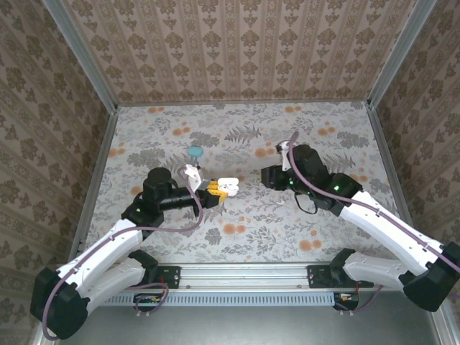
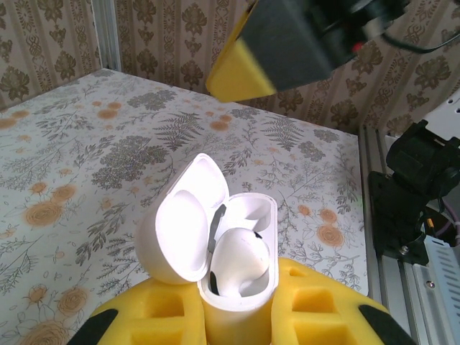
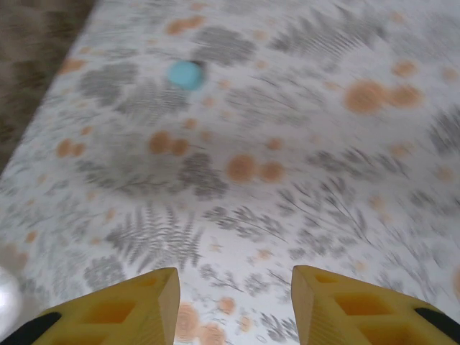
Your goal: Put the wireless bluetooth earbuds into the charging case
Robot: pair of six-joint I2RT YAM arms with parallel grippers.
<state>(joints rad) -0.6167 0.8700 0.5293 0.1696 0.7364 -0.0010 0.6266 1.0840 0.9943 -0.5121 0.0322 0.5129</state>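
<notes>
My left gripper (image 1: 215,190) (image 2: 237,320) is shut on the base of a white charging case (image 2: 237,302) (image 1: 227,185), holding it upright above the table. Its lid (image 2: 180,230) hangs open away from me. One white earbud (image 2: 241,262) sits inside the case, and the slot behind it looks vacant. My right gripper (image 1: 267,177) (image 3: 236,287) is open, with nothing between its yellow fingers (image 3: 136,305), a little to the right of the case. One of those fingers (image 2: 241,72) shows above the case in the left wrist view.
A small teal round thing (image 1: 195,152) (image 3: 187,74) lies on the flowered table beyond the left gripper. A small pale thing (image 1: 264,152) lies near the right gripper. Patterned walls and metal rails (image 1: 100,151) close in the table.
</notes>
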